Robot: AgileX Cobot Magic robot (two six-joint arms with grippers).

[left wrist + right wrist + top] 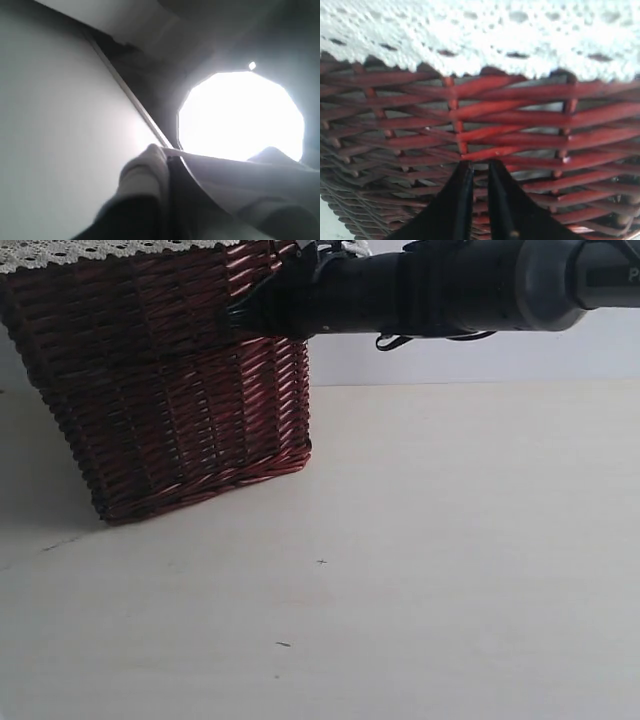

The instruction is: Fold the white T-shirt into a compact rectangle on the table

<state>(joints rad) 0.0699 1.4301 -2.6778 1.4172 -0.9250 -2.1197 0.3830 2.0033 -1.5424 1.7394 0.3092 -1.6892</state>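
**Wicker wall sits right at the fingertips**

Your main risk here is a snag. The right pincer has its tips at the side wall of the basket, just under the lace trim that hangs over the basket's rim. If you push forward, the 2 black fingers could wedge between the woven canes or shove the basket across the table. If you lift without care, they could catch the lace rather than the shirt. The arm reaches in level with the basket's rim, so any drag could also tip the basket.

The white T-shirt is not on the bare table beside the basket, but the left wrist view shows it as pale folds at the left pincer.

The right pincer is parted by only a narrow slit, with nothing between the fingers and the tips touching or almost touching the wicker. The left pincer is closed. Its view is blurred and backlit and shows no basket. Pale folds lie near it, and they are the T-shirt, which it grips.
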